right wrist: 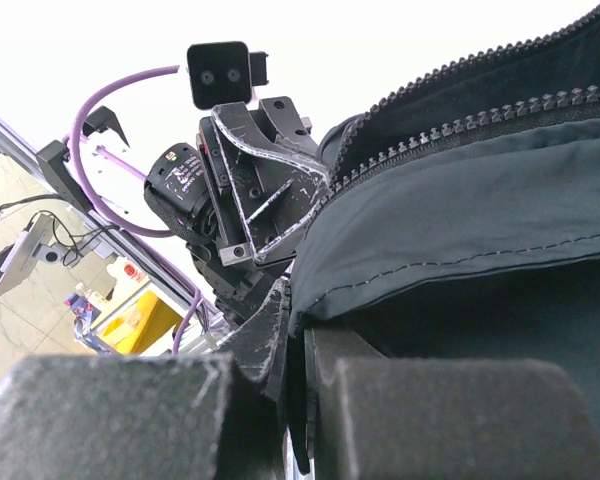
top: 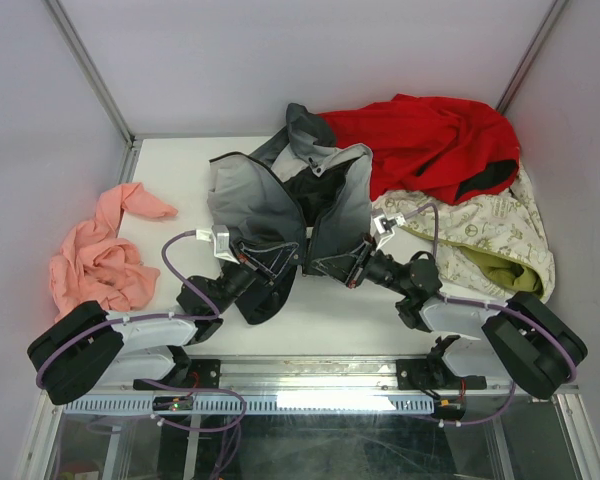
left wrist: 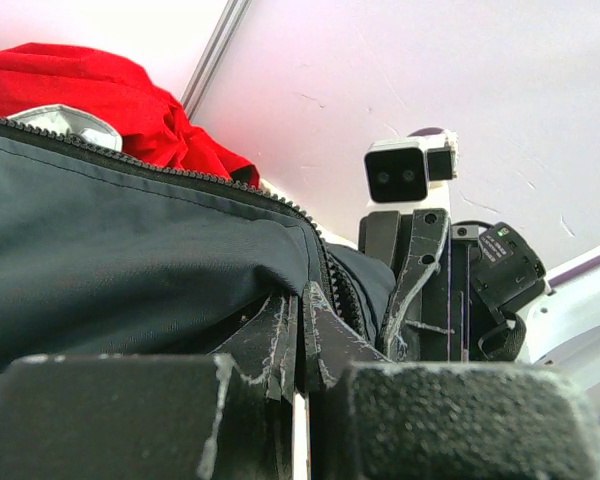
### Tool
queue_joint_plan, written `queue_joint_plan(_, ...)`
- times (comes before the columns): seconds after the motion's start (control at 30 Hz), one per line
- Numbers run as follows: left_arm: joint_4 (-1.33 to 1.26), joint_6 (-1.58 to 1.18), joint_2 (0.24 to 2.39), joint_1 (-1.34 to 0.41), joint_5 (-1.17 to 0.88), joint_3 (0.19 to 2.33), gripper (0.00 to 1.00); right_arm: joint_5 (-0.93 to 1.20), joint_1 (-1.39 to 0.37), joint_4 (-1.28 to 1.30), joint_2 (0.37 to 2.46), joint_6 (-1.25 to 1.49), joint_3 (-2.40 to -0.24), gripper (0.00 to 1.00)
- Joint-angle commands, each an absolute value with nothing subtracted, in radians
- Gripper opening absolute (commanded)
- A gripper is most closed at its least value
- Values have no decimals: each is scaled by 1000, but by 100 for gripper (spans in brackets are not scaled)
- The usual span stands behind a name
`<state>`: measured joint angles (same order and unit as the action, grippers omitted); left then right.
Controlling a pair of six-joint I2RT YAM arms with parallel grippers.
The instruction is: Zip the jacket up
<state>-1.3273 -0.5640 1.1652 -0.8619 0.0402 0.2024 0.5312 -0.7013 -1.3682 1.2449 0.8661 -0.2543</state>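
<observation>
The left end effector (left wrist: 302,335) is pinched narrow on the dark fabric at the bottom corner of one front panel of the jacket (top: 242,195). The right end effector (right wrist: 292,340) is clamped the same way on the corner of the other panel, just beside and facing it. Rows of zipper (right wrist: 460,120) teeth run off from each grip, so both hold the lower ends of the two halves. To do this step well, I judge the two corners should be brought level and touching, with the thin fabric drawn taut and flat so the pin can seat in the slider without a twist. Beyond the end effectors the jacket lies on the worktop (top: 180,170), grey outer shell up, black inside showing only in the gap between the front panels. Its long axis runs straight away from them, hem nearest, collar farthest, touching a red garment (top: 430,140).
</observation>
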Motion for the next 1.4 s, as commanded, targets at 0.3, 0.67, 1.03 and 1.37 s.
queue_joint_plan(0.3, -1445, -600, 1141, -855, -6, 196, 0, 487, -709, -1525, 1264, 868, -263, 0)
queue_joint_plan(0.67, -1436, -613, 1129, -856, -19, 187, 0, 448, -709, -1588, 1300, 908, -253, 0)
queue_joint_plan(1.03, -1356, -673, 1053, -857, -24, 179, 0, 482, -707, -1594, 1323, 841, -276, 0)
queue_joint_plan(1.37, -1279, -673, 1025, -856, 49, 169, 0, 540, -708, -1615, 1328, 800, -286, 0)
